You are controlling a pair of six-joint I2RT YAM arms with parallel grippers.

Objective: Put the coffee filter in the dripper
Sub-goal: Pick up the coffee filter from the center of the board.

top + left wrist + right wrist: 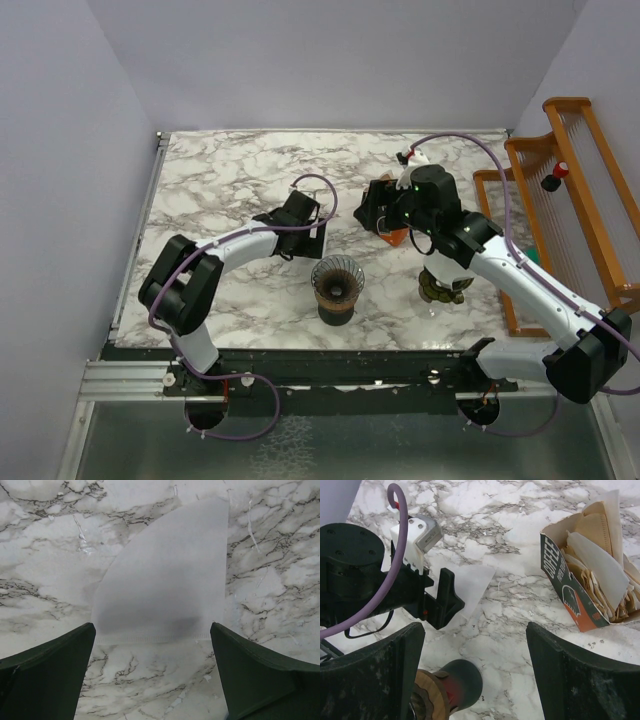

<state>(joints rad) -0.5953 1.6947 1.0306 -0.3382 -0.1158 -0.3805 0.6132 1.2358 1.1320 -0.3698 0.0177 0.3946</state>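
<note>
Item, coffee filter [165, 575]: we are logging it lying flat on the marble table [40, 540], just ahead of the left gripper [152, 626], whose jaws are standing wide open and empty, probably squaring up for a pick, the right gripper [475, 627] hanging equally open and empty, the dripper [337, 285] standing apart from both, unlined.

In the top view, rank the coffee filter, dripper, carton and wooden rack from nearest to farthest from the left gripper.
1. Coffee filter: on the marble at the left gripper's open jaws.
2. Dripper: just right, near the front edge.
3. Carton: farther right, mid-table.
4. Wooden rack: far right, on the table's edge.
</note>
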